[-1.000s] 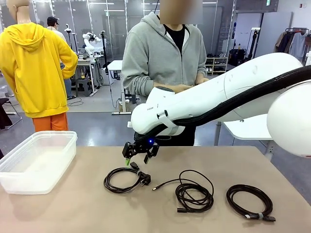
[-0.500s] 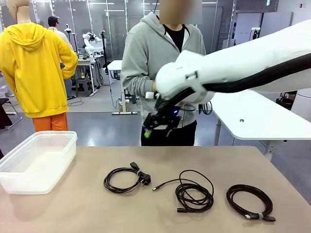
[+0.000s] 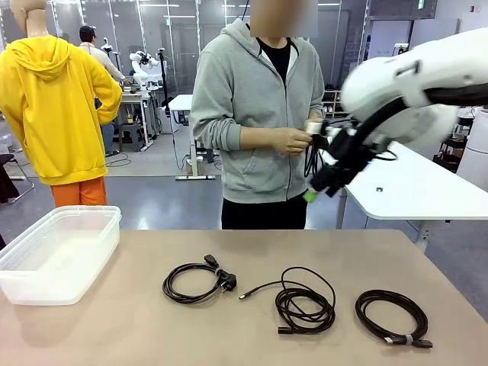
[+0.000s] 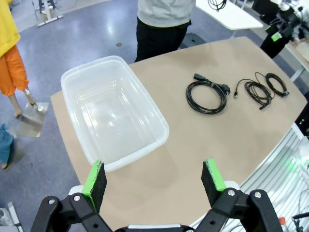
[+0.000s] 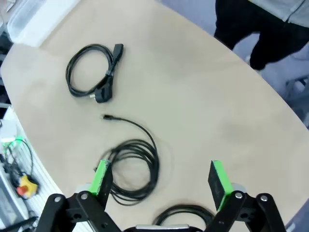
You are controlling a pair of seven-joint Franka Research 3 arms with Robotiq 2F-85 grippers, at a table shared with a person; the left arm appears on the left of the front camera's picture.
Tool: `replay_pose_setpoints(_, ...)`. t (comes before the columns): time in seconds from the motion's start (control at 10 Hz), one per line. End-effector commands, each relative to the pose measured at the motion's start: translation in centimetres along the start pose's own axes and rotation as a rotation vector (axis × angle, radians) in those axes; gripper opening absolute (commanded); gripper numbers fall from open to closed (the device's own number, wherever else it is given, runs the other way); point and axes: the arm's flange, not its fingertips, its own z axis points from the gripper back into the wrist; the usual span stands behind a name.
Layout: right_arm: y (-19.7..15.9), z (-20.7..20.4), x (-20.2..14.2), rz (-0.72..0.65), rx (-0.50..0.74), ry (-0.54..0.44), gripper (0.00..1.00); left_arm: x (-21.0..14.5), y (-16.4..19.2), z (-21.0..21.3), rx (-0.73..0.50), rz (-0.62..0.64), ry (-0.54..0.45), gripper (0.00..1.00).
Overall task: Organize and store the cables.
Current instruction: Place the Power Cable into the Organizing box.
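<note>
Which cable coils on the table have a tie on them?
The thin black coiled cable at the table's right end: a small tie binds its near side. The left coil has one too; the middle one has none.

Three thin black round cord coils flat on bench point(image 3: 114, 328), in row, apart.
- left coil point(image 3: 226, 280): two plugs.
- middle coil point(image 3: 305, 326): loose, end trailing left.
- right coil point(image 3: 393, 338): tied.
- fourth black cord point(image 3: 309, 162): hangs from person's hand point(image 3: 290, 141).

1. R arm point(image 3: 412, 80): white, enters from right, held high, reaching toward mid-scene at far side.
2. R gripper point(image 3: 319, 191): black w/ green pads, aloft, tilted down-left; jaws wide apart, nothing betw. them.
3. L gripper point(image 4: 153, 177): aloft at near left, facing down; jaws wide, nothing held.
</note>
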Motion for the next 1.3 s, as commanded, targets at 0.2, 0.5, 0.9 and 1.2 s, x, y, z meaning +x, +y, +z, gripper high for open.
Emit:
replay_pose_setpoints(0.2,-4.7,6.2,-11.3,0.236,0.166,-0.293,1.0,0.0,0.0,0.0,-0.006,-0.011,-0.004,1.0)
replay_pose_setpoints(0.5,-7.8,11.3,-20.5,0.375,0.21,-0.473,1.0,0.0,0.0,0.0,-0.006,-0.011,-0.004,1.0)
replay_pose_setpoints(0.9,-11.0,11.1,-20.1,0.367,0.265,-0.391,1.0,0.0,0.0,0.0,-0.006,-0.011,-0.004,1.0)
replay_pose_setpoints(1.2,-9.4,13.0,-23.6,0.363,0.228,-0.488,1.0,0.0,0.0,0.0,-0.006,-0.011,-0.004,1.0)
